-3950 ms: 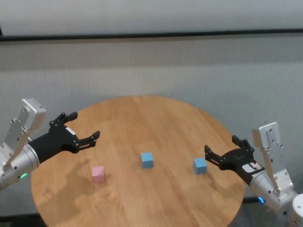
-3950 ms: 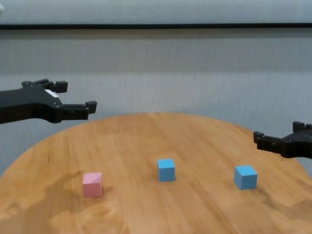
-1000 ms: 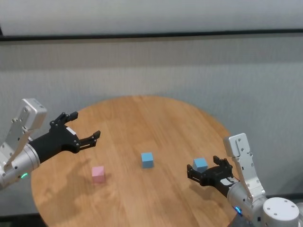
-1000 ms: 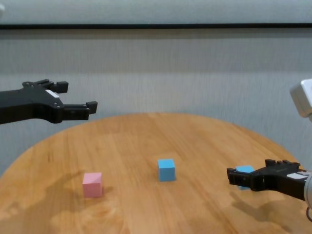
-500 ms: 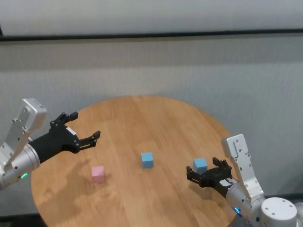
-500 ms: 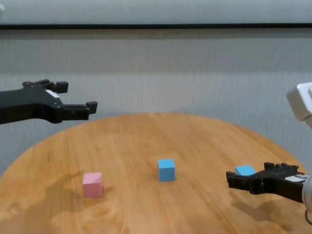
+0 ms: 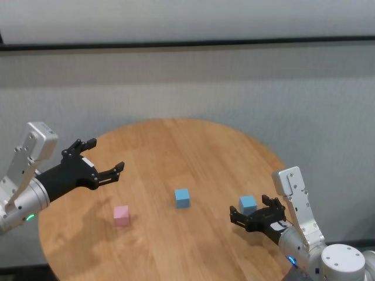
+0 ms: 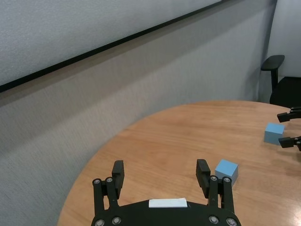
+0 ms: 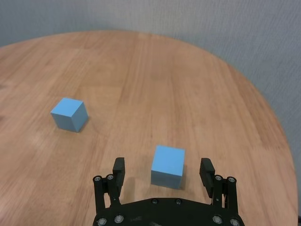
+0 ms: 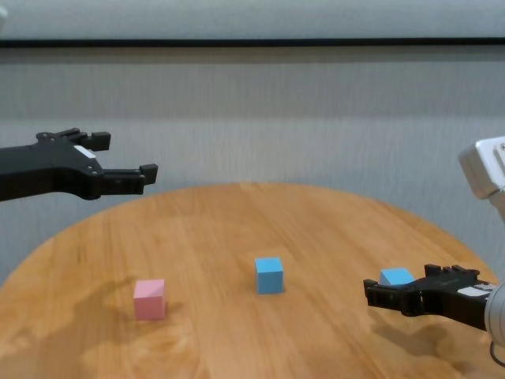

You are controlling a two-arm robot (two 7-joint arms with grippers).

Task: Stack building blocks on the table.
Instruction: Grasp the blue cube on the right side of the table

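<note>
My right gripper (image 9: 162, 176) spread wide around a small matte light-blue cube (image 9: 168, 165), second blue cube (image 7: 182, 198) and pink cube (image 7: 121, 215) apart on round wood-plank worktop (image 7: 176, 146), left gripper (image 7: 102, 158) open, aloft

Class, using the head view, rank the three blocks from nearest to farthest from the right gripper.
1. Right blue block: between the open right gripper's fingers.
2. Middle blue block: table centre.
3. Pink block: left side, below the left gripper.
</note>
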